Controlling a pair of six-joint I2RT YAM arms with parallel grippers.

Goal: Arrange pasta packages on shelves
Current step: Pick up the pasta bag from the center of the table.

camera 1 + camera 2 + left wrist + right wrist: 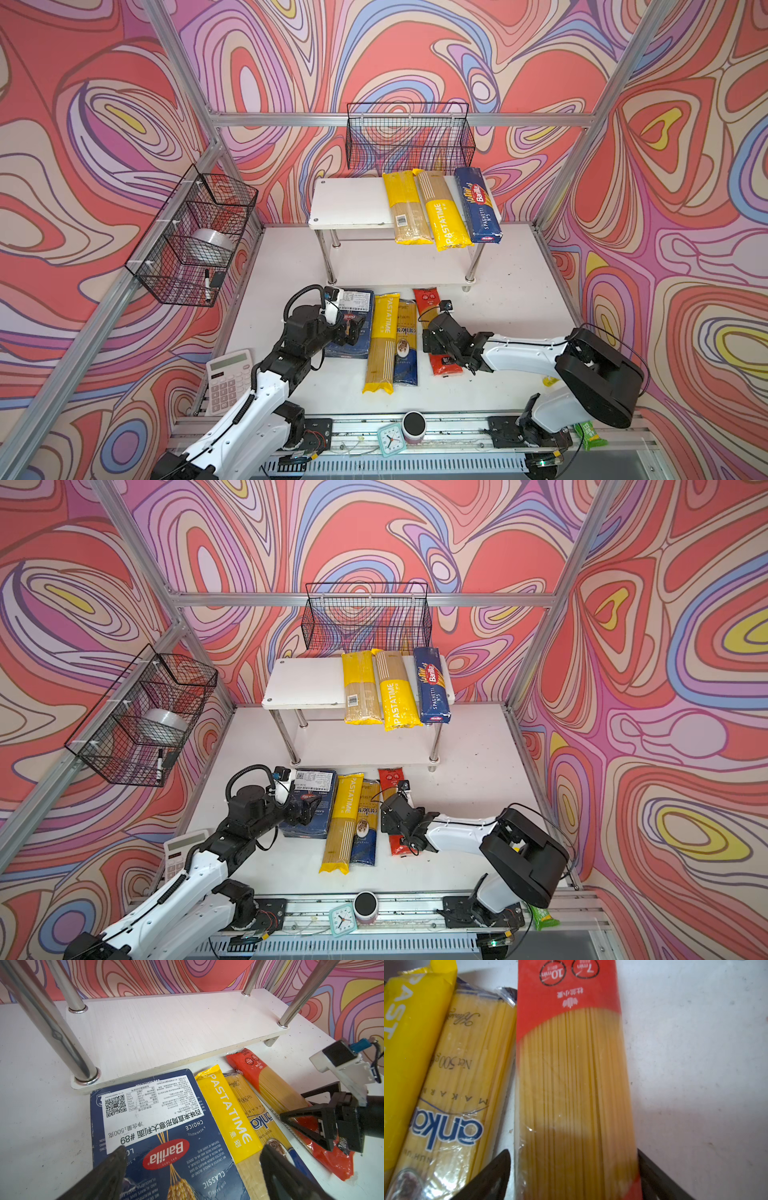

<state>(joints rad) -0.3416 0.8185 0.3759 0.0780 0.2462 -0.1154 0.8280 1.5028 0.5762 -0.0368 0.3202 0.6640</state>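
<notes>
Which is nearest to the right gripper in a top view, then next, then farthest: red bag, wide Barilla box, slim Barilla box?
From the right gripper:
1. red bag, directly under it.
2. wide Barilla box, at the row's other end.
3. slim Barilla box, up on the top shelf.

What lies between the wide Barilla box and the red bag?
A yellow PASTATIME bag and a dark blue bag, side by side, seen in both top views.

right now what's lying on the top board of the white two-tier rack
Three packs side by side: yellow barcode-side spaghetti bag, yellow PASTATIME bag, slim blue Barilla box. The white top board beneath them is bare on the left.
</notes>
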